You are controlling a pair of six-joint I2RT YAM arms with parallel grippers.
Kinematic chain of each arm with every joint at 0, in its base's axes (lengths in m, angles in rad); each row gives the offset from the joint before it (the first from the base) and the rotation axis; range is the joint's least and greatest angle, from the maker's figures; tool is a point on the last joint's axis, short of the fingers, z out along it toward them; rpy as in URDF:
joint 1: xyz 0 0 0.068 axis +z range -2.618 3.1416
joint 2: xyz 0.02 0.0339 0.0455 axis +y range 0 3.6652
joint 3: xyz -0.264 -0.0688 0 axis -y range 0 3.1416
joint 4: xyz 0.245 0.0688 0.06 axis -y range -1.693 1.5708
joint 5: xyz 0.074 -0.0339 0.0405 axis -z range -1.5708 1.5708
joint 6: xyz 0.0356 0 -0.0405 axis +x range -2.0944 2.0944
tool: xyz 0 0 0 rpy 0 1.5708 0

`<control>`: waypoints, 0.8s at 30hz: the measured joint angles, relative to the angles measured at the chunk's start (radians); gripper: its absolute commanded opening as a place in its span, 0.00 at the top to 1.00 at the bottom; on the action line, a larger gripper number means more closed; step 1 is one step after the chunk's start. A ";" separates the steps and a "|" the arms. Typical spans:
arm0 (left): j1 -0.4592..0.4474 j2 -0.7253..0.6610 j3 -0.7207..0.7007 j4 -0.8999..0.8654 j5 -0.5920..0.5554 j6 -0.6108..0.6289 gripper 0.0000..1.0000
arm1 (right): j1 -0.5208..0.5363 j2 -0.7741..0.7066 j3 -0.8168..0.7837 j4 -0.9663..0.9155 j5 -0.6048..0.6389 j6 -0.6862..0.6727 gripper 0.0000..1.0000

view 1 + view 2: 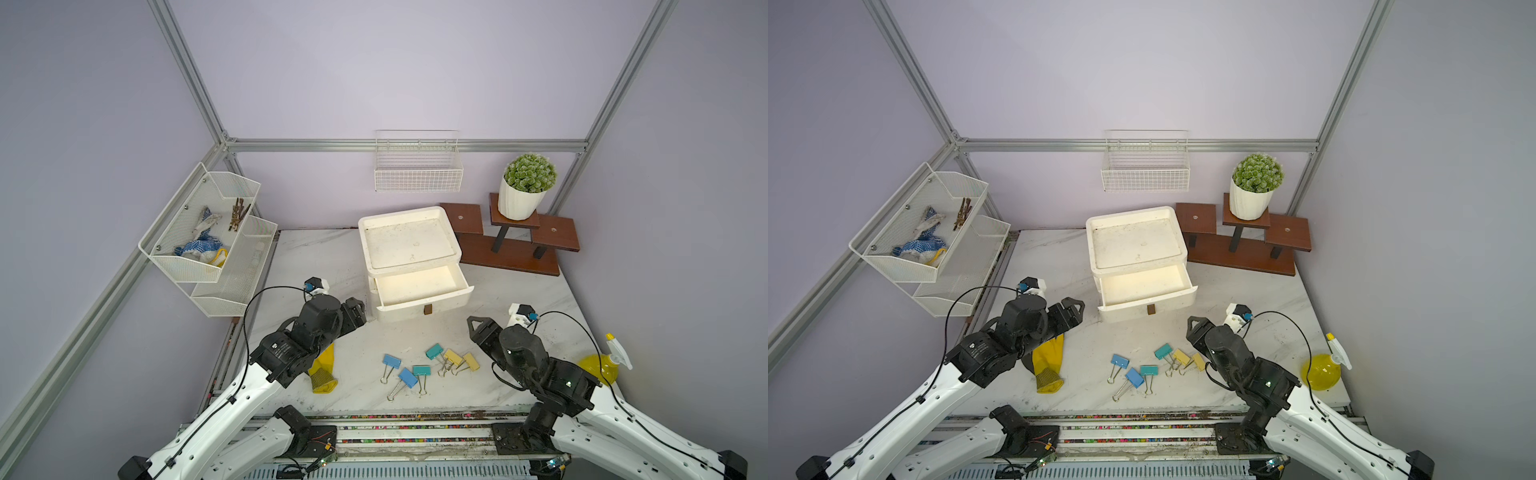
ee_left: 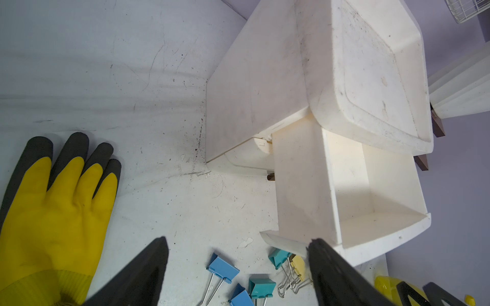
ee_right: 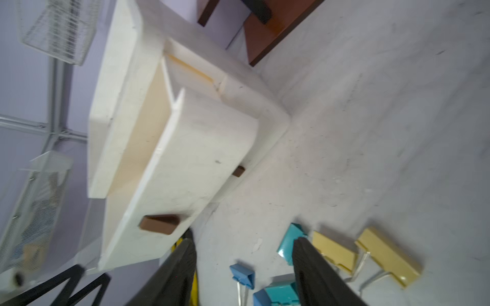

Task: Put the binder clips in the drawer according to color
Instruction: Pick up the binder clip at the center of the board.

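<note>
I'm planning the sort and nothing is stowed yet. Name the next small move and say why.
Probably lower the right gripper onto the nearest pale yellow clip and close. Its jaws are open and empty, that clip lies closest to it on the table, and the drawer stands open and bare.

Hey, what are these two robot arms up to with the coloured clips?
Two robot arms are meant to sort small fold-back binder clips by colour into the pulled-out drawer of a white plastic cabinet. Nothing is sorted yet: the drawer is empty and all six clips, two light blue, two teal, two pale yellow, lie on the white marble tabletop before it. The left gripper and right gripper hover nearby, jaws open, holding nothing.
</note>
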 measured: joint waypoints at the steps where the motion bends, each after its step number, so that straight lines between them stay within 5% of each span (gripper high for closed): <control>1: 0.000 -0.002 0.000 -0.009 -0.004 -0.006 0.13 | -0.011 0.015 -0.011 -0.050 -0.004 0.018 0.27; 4: -0.001 -0.004 0.000 -0.042 -0.019 -0.024 0.14 | -0.018 0.098 -0.039 -0.142 -0.034 0.079 0.16; 13: -0.002 0.032 0.000 -0.131 -0.051 -0.078 0.15 | -0.095 0.423 -0.034 -0.137 -0.177 0.245 0.13; 24: -0.005 0.031 0.006 -0.162 -0.062 -0.086 0.16 | -0.154 0.611 0.066 -0.133 -0.278 0.299 0.08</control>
